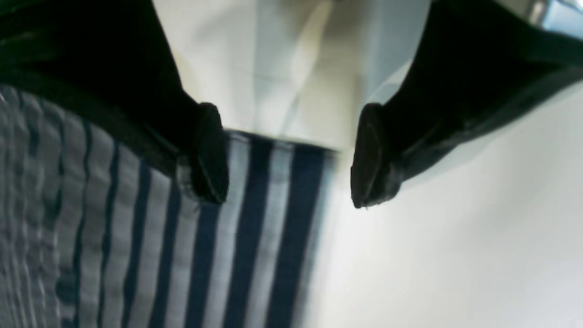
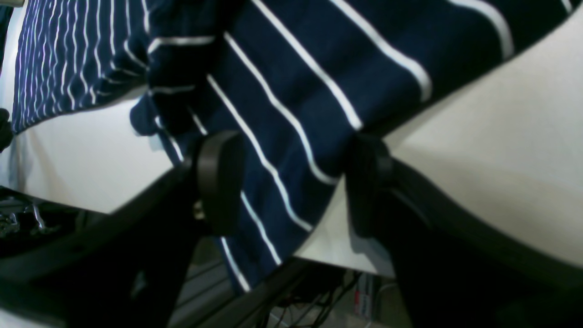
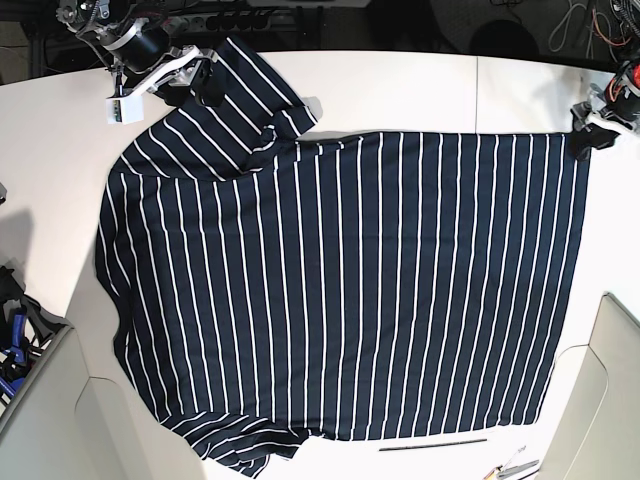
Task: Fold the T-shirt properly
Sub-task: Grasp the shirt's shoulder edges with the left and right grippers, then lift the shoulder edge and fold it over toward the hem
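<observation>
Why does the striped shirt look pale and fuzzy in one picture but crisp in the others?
Left wrist view: the T-shirt sits too close, so it blurs, and glare off the white table washes its stripes grey. Right wrist view: softer blur, true navy. Base view: evenly lit and sharp, with the shirt spread flat.

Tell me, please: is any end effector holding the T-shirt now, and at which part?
Neither holds it: both stand open. The left end effector straddles a hem corner of the T-shirt; the right end effector straddles a sleeve's edge.

Soft matt cloth T-shirt (image 3: 340, 290)
</observation>
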Motion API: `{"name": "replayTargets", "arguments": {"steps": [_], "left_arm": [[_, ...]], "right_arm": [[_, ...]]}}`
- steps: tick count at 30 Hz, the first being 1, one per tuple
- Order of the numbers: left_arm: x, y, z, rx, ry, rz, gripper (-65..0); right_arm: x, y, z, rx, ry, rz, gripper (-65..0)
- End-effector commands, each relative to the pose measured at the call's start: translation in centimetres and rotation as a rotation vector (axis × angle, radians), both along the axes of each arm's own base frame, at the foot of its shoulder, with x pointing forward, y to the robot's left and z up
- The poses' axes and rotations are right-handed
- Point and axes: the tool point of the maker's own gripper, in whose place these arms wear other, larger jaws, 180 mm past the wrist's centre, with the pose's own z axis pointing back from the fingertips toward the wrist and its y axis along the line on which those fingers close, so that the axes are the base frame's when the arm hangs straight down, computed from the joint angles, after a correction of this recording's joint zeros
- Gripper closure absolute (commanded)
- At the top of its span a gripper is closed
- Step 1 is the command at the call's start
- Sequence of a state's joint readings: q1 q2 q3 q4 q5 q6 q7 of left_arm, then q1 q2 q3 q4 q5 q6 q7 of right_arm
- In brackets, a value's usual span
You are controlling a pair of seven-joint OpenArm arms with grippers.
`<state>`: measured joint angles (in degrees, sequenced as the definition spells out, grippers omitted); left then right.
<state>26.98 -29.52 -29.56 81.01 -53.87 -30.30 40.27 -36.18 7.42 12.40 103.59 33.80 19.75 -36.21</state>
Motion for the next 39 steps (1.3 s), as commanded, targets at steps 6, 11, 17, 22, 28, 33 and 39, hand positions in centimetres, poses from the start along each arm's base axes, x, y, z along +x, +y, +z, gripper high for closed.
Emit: {"name": "replayTargets", "arguments": {"steps": [6, 11, 17, 22, 28, 33, 39], "left_arm": [[-1.5, -0.5, -0.9, 0.001, 0.079, -0.048, -20.4], [-0.8, -0.9, -0.4, 0.001, 0.027, -0.078, 0.0], [-0.3, -0.7, 0.0, 0.006, 0.001, -0.07, 0.0], [-0.2, -0.5, 0.2, 0.014, -0.001, -0.079, 0.0], [0.6, -1.0, 1.5, 0.034, -0.037, -0.157, 0.0], [0.7, -1.2, 1.8, 0.052, -0.034, -0.18, 0.0], [-0.1, -2.0, 1.5, 0.043, -0.004, -0.235, 0.0]], "right_arm": [[-0.1, -0.1, 0.1, -0.007, -0.002, 0.001, -19.8], [-0.1, 0.8, 0.6, 0.013, -0.038, 0.061, 0.0], [0.4, 1.5, 1.1, 0.028, -0.076, 0.11, 0.0], [1.2, 1.3, 1.4, 0.024, -0.093, 0.109, 0.0], [1.1, 0.4, 1.3, 0.006, -0.087, 0.094, 0.0], [0.9, -0.2, 1.8, 0.037, -0.086, 0.098, 0.0], [0.1, -1.8, 1.8, 0.043, -0.051, 0.057, 0.0]]}}
